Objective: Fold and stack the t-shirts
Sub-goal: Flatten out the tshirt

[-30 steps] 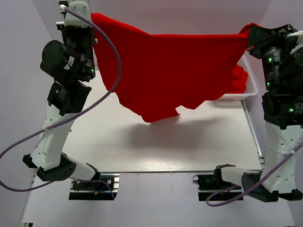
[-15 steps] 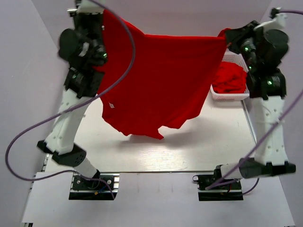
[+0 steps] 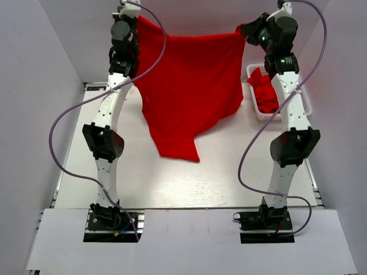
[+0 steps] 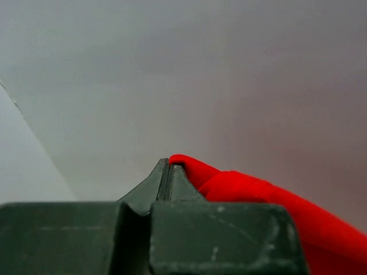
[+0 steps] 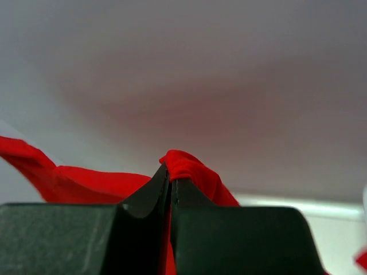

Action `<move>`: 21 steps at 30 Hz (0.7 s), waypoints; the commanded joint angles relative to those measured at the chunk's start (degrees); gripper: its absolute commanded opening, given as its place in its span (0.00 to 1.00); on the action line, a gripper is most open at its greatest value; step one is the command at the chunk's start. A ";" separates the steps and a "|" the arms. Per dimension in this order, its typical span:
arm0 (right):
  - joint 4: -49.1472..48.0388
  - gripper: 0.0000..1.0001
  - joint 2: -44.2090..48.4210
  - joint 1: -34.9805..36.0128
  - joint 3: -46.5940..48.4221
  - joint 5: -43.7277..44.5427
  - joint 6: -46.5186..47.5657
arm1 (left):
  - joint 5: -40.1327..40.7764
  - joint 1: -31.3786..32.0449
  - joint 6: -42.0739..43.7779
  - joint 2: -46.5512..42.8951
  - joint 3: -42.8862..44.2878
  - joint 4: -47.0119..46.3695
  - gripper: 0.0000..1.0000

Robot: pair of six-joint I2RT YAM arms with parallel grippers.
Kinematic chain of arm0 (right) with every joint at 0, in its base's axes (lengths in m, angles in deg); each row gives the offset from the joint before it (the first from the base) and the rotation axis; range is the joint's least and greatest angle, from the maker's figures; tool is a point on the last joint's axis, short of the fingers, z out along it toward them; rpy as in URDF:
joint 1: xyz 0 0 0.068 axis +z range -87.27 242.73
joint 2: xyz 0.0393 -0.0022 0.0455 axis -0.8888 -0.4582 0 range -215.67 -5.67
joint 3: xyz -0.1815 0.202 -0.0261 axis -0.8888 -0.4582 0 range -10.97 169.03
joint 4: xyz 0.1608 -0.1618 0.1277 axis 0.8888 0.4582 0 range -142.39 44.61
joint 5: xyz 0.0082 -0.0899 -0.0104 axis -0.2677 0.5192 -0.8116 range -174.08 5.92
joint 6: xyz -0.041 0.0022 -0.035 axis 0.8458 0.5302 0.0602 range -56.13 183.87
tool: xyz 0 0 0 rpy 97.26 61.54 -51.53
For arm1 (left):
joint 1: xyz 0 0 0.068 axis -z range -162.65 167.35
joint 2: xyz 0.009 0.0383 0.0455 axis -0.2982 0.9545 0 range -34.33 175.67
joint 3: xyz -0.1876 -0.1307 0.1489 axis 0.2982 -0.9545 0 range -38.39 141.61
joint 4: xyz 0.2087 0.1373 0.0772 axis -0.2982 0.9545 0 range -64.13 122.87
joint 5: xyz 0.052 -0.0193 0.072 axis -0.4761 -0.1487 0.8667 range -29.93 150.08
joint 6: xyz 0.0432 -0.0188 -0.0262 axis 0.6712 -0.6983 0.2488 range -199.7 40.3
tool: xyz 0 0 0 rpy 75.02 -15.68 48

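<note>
A bright red t-shirt (image 3: 189,86) hangs spread out between my two grippers, high at the far end of the table, its lower edge trailing down to the table surface. My left gripper (image 3: 137,18) is shut on its upper left corner, which shows as a red fold (image 4: 229,183) at the fingertips in the left wrist view. My right gripper (image 3: 245,28) is shut on the upper right corner, seen as red cloth (image 5: 189,166) pinched between the fingers. More red t-shirts (image 3: 265,91) lie bunched in the basket.
A white plastic lattice basket (image 3: 252,71) stands at the far right of the white table (image 3: 172,183). Grey walls close in the back and both sides. Both arms are stretched far forward, purple cables looping beside them.
Both arms have reached forward and downward, carrying the t-shirt toward the far end. The grippers have come closer together, so the shirt hangs narrower and longer.
</note>
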 commanded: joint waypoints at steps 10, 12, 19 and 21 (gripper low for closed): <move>-21.41 0.00 14.31 -0.52 -10.36 -2.54 0.25 | -17.77 -4.59 -6.01 -20.20 -13.68 -8.53 0.00; -20.88 0.00 15.90 -0.26 -19.88 -7.35 -0.36 | -16.90 -3.80 -4.34 -30.27 -27.70 -11.86 0.00; -21.76 0.00 26.27 0.26 -54.09 -14.58 -2.83 | -8.01 -3.27 -24.61 -54.47 -76.00 -6.22 0.00; -19.49 0.00 27.42 0.61 -58.52 -14.94 -3.44 | -10.46 -3.27 -32.60 -57.22 -83.35 -1.44 0.00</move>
